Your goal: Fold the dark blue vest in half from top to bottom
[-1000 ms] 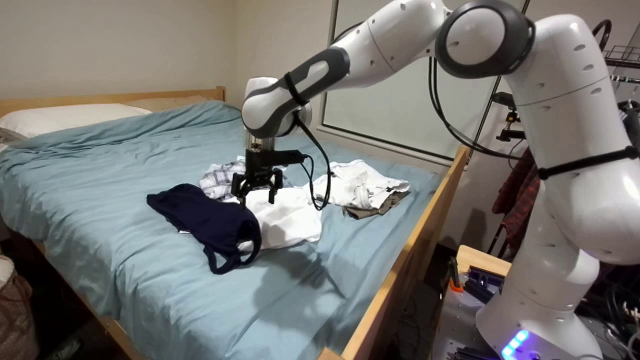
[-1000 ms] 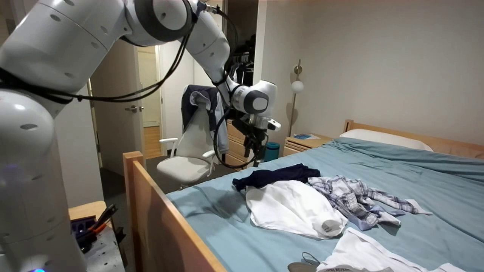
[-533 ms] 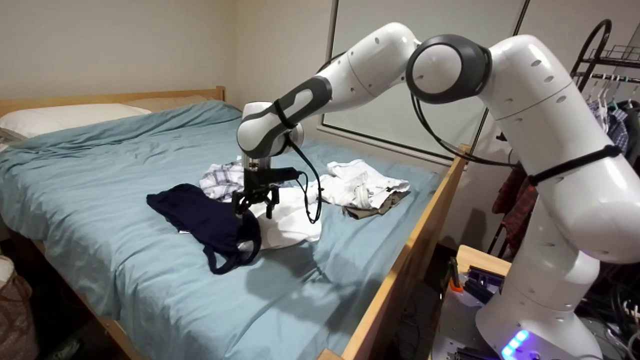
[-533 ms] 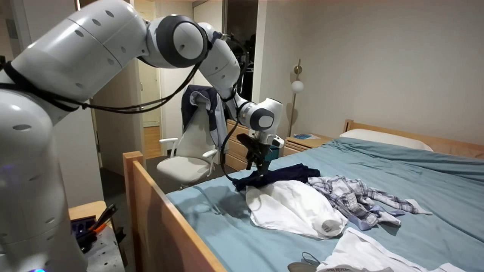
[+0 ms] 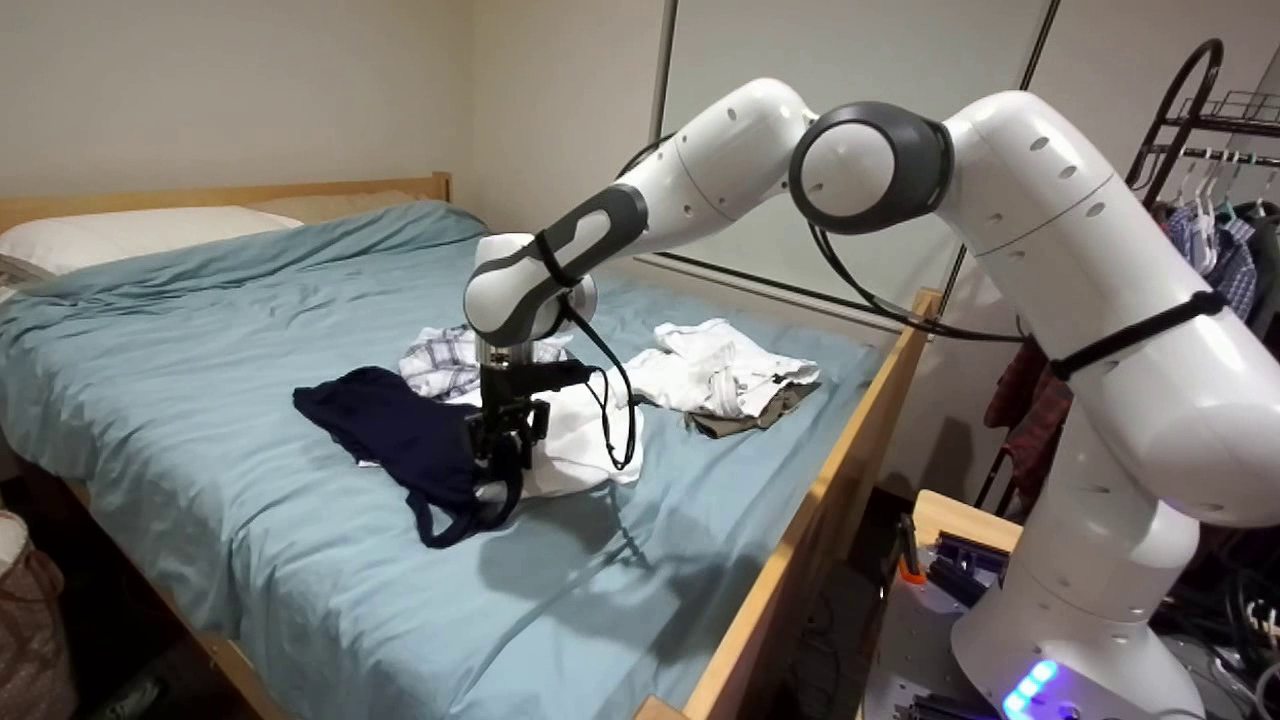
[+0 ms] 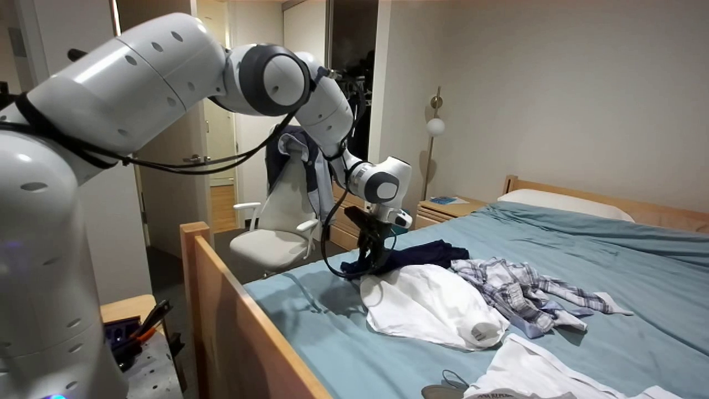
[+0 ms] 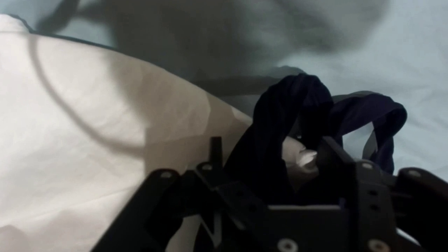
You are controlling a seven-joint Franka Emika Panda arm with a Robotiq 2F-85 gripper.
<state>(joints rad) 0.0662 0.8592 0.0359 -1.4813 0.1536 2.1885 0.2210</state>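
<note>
On the bed (image 5: 290, 590), the white garment (image 6: 426, 310) is being partly overlapped by the dark blue vest (image 5: 390, 430); the gripper (image 7: 272, 142) is being held jaws-apart, nothing clamped; surely a clean pinch of strap (image 7: 276, 105) alone is being called for, nothing white being snagged!

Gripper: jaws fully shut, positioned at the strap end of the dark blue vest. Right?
Not shut: the wrist view shows the gripper open, its fingers well apart. The rest holds: it is at the strap end of the dark blue vest, as an exterior view also shows.
</note>
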